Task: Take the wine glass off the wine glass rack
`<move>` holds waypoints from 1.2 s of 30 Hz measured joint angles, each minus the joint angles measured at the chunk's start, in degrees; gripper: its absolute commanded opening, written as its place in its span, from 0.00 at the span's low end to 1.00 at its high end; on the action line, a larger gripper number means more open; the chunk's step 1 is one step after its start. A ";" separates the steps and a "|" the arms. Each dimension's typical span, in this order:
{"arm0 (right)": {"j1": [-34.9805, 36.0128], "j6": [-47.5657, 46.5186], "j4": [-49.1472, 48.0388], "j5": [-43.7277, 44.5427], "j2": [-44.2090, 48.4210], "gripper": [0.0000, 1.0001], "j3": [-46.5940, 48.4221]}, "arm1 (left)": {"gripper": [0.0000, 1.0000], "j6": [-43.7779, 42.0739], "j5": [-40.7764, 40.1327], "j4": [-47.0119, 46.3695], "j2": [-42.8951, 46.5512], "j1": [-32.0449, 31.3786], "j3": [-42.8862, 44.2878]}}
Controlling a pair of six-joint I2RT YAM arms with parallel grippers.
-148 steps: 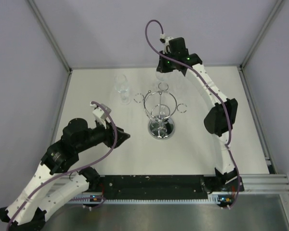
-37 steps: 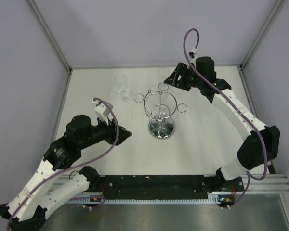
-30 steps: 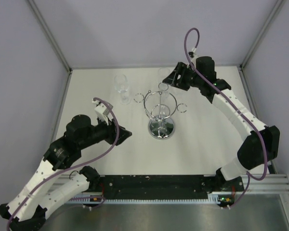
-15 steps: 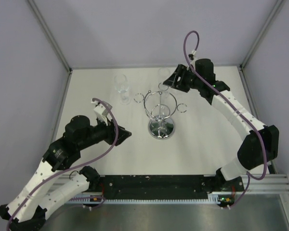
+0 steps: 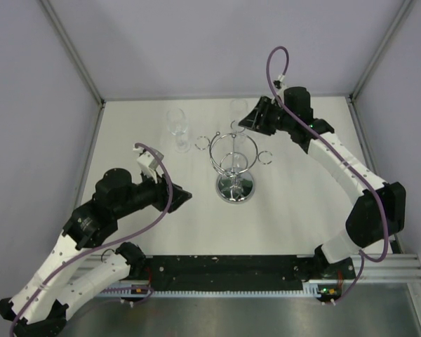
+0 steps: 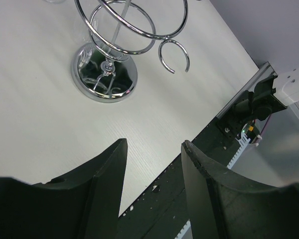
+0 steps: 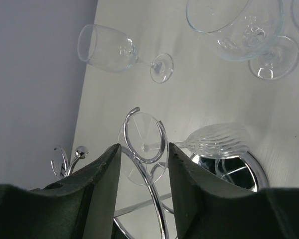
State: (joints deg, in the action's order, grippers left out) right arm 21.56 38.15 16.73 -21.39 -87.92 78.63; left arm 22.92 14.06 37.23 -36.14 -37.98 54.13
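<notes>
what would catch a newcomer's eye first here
The shiny chrome wine glass rack stands in the middle of the table. A wine glass hangs upside down in it, with the open right gripper aimed at its foot. Other clear glasses stand beyond it.

**L wrist cam, field of view**

- Left gripper (image 6: 153,148): two dark fingers (image 6: 103,185) enter from the bottom edge. Jaws apart, nothing between them, table and black edge rail visible in the gap.
- Wine glass rack (image 6: 104,77): upper centre, well ahead of the fingertips, no contact. Round mirrored base sits flat on the white table. Chrome hoops overlap above it and are cut off by the top edge. One small C-shaped ring sits to the R of the base.
- Black edge rail (image 6: 162,199): runs diagonally along the table edge, lower R.
- Arm base (image 6: 254,99): black, mounted on the rail at R, with a green LED lit below it.
</notes>
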 measured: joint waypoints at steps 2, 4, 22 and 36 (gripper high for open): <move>0.00 0.02 -0.09 -0.63 0.00 0.35 0.00 | 0.53 0.13 0.00 -0.02 0.00 0.00 -0.15; 0.00 0.00 -0.07 -1.03 0.00 0.29 -0.02 | 0.53 0.26 0.02 0.00 0.00 0.00 -0.28; -0.04 1.90 -2.05 -4.00 1.68 0.22 -0.66 | 0.53 1.01 0.02 -0.04 0.00 0.00 -0.37; -0.04 1.44 -1.99 -0.02 2.10 0.34 -1.09 | 0.53 0.98 0.02 -0.04 -0.17 0.00 -0.37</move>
State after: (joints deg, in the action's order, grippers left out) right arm 21.52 39.59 14.74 -21.41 -85.82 77.54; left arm 23.90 14.09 37.19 -36.32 -37.98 53.76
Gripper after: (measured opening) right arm 0.324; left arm 0.533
